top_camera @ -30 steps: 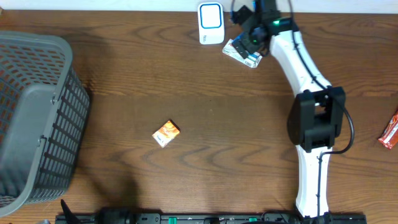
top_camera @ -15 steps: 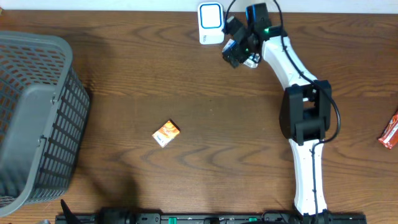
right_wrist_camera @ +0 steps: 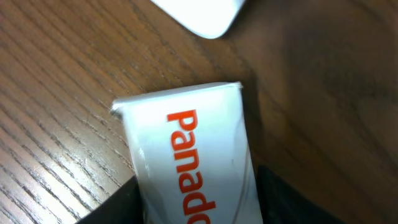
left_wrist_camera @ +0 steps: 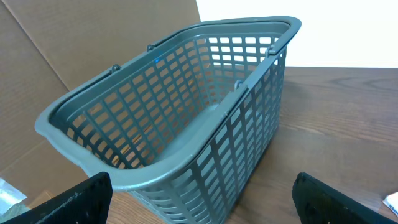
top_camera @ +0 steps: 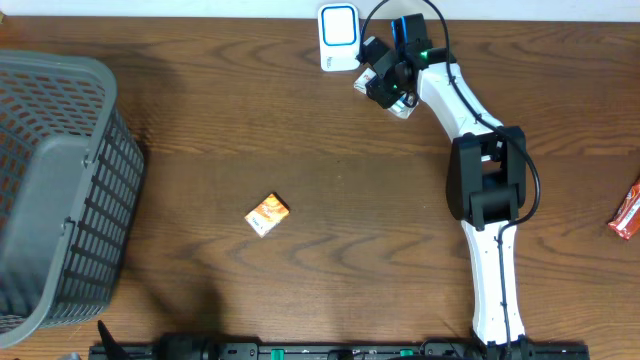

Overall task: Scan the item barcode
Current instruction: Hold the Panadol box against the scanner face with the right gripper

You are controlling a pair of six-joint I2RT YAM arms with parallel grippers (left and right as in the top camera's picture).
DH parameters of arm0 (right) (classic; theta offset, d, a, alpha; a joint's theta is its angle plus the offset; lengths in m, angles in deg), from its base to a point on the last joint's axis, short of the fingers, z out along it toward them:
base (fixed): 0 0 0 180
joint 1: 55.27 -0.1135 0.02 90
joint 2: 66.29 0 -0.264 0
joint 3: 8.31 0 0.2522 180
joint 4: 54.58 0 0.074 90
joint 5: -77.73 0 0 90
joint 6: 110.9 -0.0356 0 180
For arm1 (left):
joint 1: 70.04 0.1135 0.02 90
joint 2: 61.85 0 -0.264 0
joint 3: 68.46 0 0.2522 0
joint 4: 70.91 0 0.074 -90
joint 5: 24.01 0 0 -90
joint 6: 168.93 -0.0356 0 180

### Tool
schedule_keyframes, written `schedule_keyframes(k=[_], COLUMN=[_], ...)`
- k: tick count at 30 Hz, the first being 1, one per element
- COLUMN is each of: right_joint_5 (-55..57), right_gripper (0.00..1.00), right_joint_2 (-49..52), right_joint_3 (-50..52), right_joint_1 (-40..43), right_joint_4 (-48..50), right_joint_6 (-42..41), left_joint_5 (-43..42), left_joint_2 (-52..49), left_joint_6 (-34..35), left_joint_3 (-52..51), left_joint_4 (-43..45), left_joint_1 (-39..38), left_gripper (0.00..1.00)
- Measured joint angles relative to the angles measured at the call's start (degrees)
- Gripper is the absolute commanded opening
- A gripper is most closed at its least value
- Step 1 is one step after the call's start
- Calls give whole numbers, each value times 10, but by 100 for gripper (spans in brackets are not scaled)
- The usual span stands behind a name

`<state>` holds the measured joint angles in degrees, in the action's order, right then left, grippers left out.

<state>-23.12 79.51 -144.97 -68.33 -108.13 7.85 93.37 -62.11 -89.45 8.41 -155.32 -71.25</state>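
Beside the white scanner, the right gripper pinches the Panadol box between its fingers.

The white box is largely covered from overhead by the right pincer; only its two ends are seen, one on each side of it. In the wrist view, the box's red lettering is cut off by the bottom edge after "Panado". The fingers are seen only as dark blurred shapes at either side of the box, holding it between them. Ahead of the pincer, the white scanner is clipped by the top edge. Well off to the pincer's right, a red packet is cut by the frame. Of the left pincer, only two tips are shown.
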Motion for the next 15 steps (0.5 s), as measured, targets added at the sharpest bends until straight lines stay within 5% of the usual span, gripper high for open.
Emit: schedule_keyframes(k=[15], right_joint_5=[57], right_gripper=[21], right_joint_2=[-54], right_joint_3=[-2], right_joint_1=[-51], right_joint_4=[-36], right_joint_6=[25], left_joint_5=[0], left_joint_2=[0], left_joint_6=[0], left_joint_3=[0], left_joint_4=[0], left_joint_1=[0], left_gripper=[93])
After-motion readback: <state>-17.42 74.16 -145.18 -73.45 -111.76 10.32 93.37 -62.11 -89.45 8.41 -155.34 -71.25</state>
